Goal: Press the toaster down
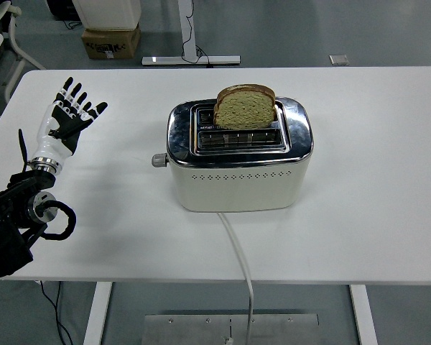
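Note:
A cream toaster point(237, 175) with a shiny chrome top stands in the middle of the white table point(373, 180). A slice of brown bread point(245, 108) sticks up out of its far slot; the near slot holds nothing. Its small grey lever knob point(158, 160) juts from the left end, raised. My left hand point(68, 115) hovers over the table's left part, well to the left of the knob, fingers spread and holding nothing. The right arm is out of view.
The toaster's white cord point(238, 259) runs from its front over the table's near edge. Beyond the far edge are a cardboard box point(110, 42) and a desk leg base point(191, 60) on the floor.

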{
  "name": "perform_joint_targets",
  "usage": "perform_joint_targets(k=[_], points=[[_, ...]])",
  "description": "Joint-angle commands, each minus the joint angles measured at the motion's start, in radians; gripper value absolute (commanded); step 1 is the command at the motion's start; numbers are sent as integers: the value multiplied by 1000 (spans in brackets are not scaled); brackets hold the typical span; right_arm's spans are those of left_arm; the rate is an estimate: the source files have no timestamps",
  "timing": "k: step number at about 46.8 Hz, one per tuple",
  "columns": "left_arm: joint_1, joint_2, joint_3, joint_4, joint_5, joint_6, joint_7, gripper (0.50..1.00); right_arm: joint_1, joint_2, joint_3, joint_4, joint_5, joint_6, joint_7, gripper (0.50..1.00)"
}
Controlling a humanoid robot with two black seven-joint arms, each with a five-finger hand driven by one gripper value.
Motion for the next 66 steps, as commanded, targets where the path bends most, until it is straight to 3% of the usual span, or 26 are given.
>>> perform_joint_targets(k=[1, 12, 22, 32, 46, 66], points=[[-7, 6, 0, 0, 2, -2, 4, 1000, 0, 0, 0, 0, 0, 0, 0, 1000], [-15, 8, 1, 0, 46, -3, 4, 1000, 0, 0, 0, 0, 0, 0, 0, 1000], [-13, 11, 1, 0, 181, -10, 4, 1000, 0, 0, 0, 0, 0, 0, 0, 1000], [-10, 55, 3, 0, 267, -54, 2, 1000, 0, 0, 0, 0, 0, 0, 0, 1000], [-24, 90, 3, -3, 433, -59, 2, 1000, 0, 0, 0, 0, 0, 0, 0, 1000], [-64, 248, 5, -195, 613, -56, 2, 1000, 0, 0, 0, 0, 0, 0, 0, 1000]])
